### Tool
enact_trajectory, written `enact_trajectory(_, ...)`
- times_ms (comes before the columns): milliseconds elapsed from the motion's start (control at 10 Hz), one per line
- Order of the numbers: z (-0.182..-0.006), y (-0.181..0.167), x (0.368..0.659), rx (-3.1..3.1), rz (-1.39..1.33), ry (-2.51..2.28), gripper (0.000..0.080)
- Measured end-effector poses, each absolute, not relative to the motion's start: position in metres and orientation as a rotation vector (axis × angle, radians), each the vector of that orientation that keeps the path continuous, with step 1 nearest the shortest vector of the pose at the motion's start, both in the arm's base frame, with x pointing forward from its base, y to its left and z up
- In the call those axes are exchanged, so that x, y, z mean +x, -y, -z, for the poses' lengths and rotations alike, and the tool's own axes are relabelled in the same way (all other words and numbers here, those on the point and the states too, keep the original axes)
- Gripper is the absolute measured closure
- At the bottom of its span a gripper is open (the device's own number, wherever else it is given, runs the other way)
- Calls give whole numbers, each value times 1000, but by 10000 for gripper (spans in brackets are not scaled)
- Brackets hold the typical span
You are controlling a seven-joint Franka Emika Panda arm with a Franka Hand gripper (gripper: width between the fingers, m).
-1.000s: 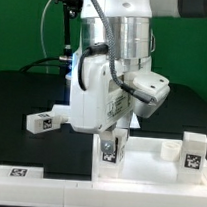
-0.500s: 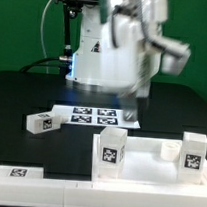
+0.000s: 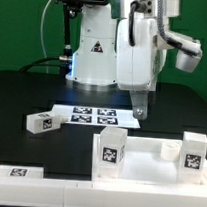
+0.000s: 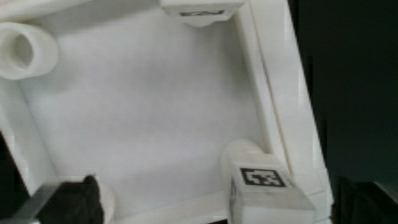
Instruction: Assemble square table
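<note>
The white square tabletop (image 3: 137,166) lies at the front of the table with its raised rim up. Two white tagged legs stand upright in its corners, one on the exterior view's left (image 3: 112,150) and one on the right (image 3: 194,153). A low round socket (image 3: 168,149) shows between them. A loose tagged leg (image 3: 42,121) lies on the black table. My gripper (image 3: 140,106) hangs open and empty above the tabletop's far edge. In the wrist view, the tabletop (image 4: 143,110), a round socket (image 4: 22,50) and a tagged leg (image 4: 263,185) show below my gripper (image 4: 217,205).
The marker board (image 3: 96,116) lies flat behind the tabletop. A long white bar (image 3: 27,171) with one tag lies at the front on the exterior view's left. The arm's white base (image 3: 93,51) stands at the back.
My gripper has let go of the leg in the left corner, risen off the tabletop and shifted toward the exterior view's right. The leg stays standing.
</note>
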State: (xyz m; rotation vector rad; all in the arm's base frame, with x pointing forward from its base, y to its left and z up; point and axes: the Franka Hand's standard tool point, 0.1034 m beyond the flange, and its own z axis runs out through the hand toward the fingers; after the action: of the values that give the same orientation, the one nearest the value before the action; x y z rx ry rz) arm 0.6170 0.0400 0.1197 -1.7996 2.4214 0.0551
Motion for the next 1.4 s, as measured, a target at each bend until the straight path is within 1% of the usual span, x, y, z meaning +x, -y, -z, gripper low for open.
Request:
enact_trajectory(100, -117, -49, 606, -1830, -55, -2404, 151)
enact_trajectory(200, -109, -59, 585, -1855, -62, -2401, 151)
enact_trajectory(400, -90, -67, 554, -1853, -18, -2419, 151)
enact_trajectory(600, -95, -66, 560, -1853, -22, -2413, 151)
enact_trajectory(800, -93, -65, 559, -1860, -15, -2407, 151)
enact_trajectory(900, -88, -60, 556, -1847, 33, -2396, 151)
enact_trajectory(1100, -68, -55, 533, -1888, 41, -2411, 151)
enact_trajectory(1300, -48, -55, 520, -1874, 92, -2415, 151)
enact_trajectory(1400, -35, -58, 512, -1889, 88, -2421, 151)
